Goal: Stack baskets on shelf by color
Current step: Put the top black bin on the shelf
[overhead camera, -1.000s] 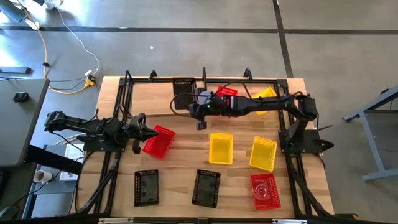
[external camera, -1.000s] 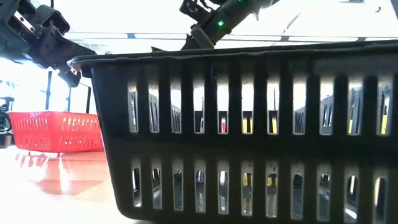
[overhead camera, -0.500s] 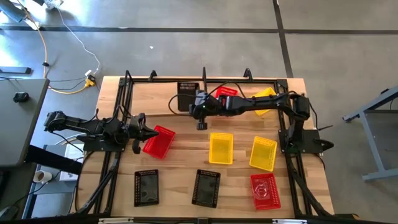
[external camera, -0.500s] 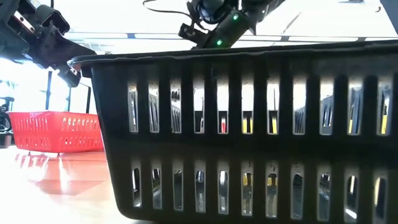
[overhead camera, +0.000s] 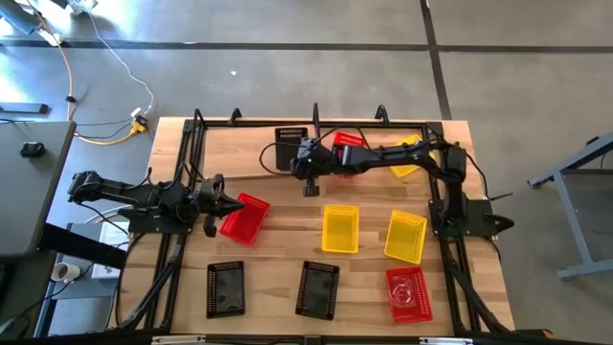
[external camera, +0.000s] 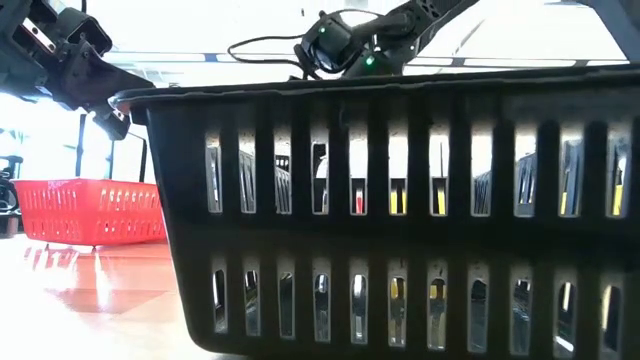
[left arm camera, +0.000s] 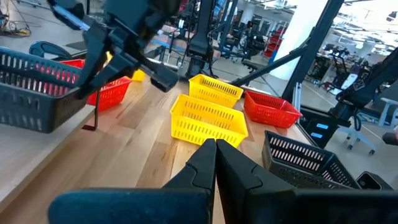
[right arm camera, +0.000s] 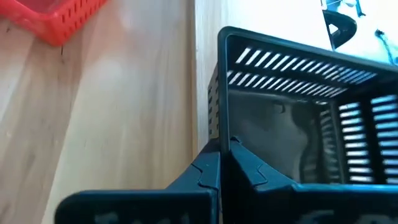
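Black plastic mesh, slotted on every side, makes up the basket [overhead camera: 288,146] at the back of the light wooden shelf board [overhead camera: 249,158], just left of the central divider. The right gripper [overhead camera: 303,159] reaches across the divider and sits at this basket's near edge; in the right wrist view its fingers [right arm camera: 219,167] are pressed together, their tips right at the black basket's rim [right arm camera: 280,50], though whether they pinch the wall cannot be told. A red mesh basket [overhead camera: 348,149] and a yellow mesh basket [overhead camera: 410,153] lie on the tabletop under the right arm.

The left gripper [overhead camera: 223,202] rests at the table's left side with fingers closed together, its tip touching or just beside a second red basket [overhead camera: 245,218] that lies at an angle; a grip on it cannot be made out.

On the slatted wooden tabletop [overhead camera: 364,287], two more yellow baskets [overhead camera: 340,228] [overhead camera: 405,236] sit side by side in the middle. Nearer the front edge stand two black baskets [overhead camera: 225,288] [overhead camera: 318,288] and a third red basket [overhead camera: 408,293]. What, if anything, lies inside the baskets cannot be told.
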